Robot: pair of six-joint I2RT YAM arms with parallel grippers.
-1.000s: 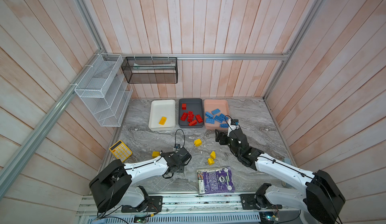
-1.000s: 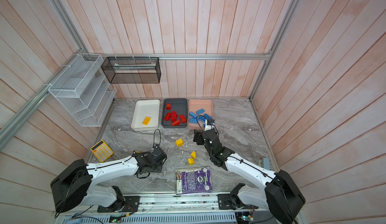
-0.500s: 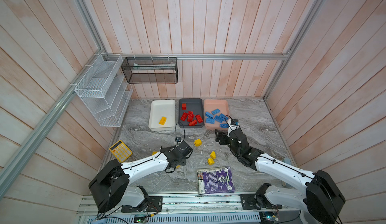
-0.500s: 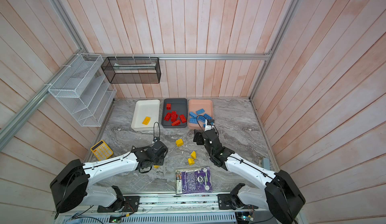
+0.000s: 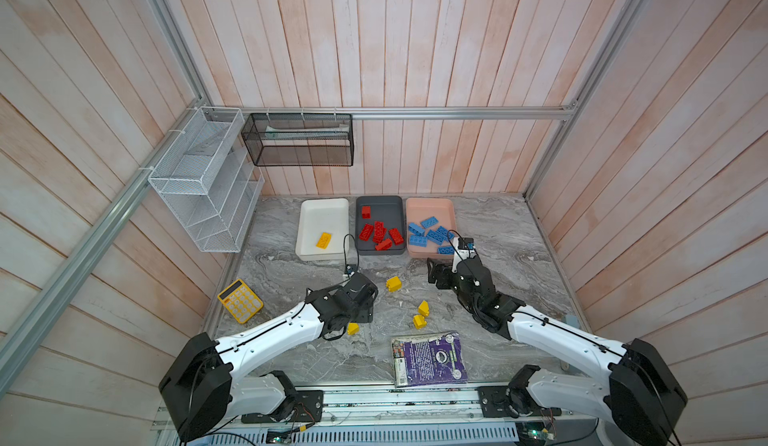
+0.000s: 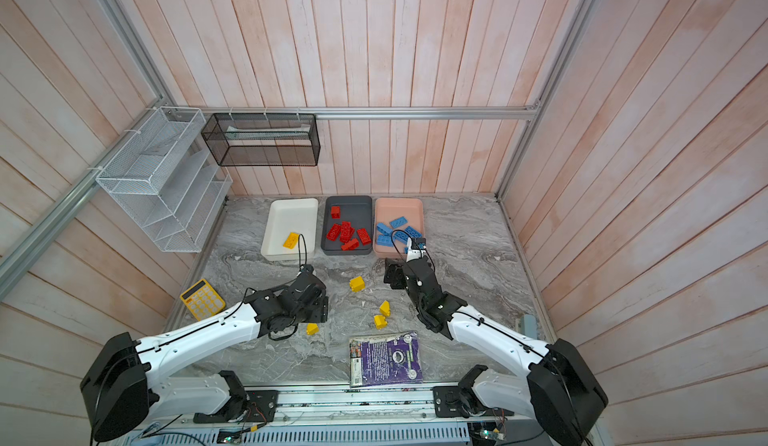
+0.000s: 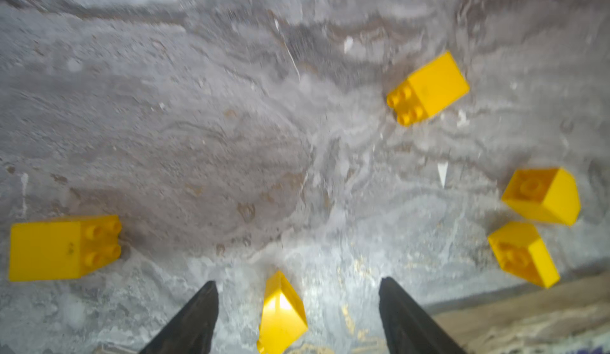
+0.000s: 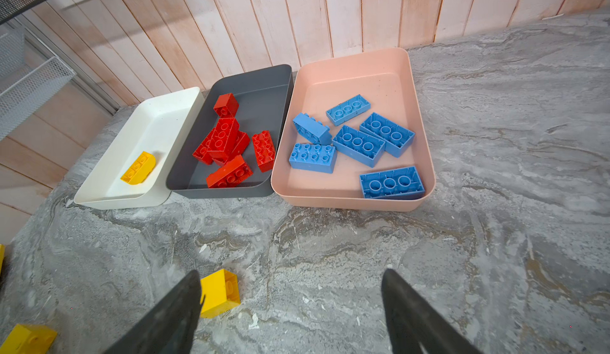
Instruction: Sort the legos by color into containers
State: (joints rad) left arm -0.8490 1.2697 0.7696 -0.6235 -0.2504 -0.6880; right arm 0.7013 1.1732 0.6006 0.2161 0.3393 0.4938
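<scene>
Three containers stand side by side at the back. The white tray (image 5: 324, 209) (image 8: 165, 111) holds one yellow lego (image 5: 323, 240). Several red legos (image 5: 380, 232) lie in the dark grey tray (image 5: 380, 202), and several blue legos (image 5: 430, 234) in the pink tray (image 5: 430, 203). Three yellow legos (image 5: 393, 284) (image 5: 423, 308) (image 5: 419, 321) lie loose mid-table. My left gripper (image 5: 353, 319) (image 7: 297, 281) is open, with a sloped yellow lego (image 7: 282, 312) (image 6: 312, 329) on the table between its jaws, untouched. Another yellow lego (image 7: 62, 246) lies beside it. My right gripper (image 5: 436, 275) (image 8: 291, 273) hangs open and empty before the pink tray.
A yellow calculator (image 5: 240, 300) lies at the table's left edge. Near the front edge is a purple book (image 5: 430, 358). A white wire rack (image 5: 203, 182) and a black mesh basket (image 5: 299, 140) hang on the walls behind the trays.
My left gripper has shifted a little away from the front edge and its jaws have gone from about half open to mostly open; a yellow lego now shows beneath it. The right arm has not moved.
</scene>
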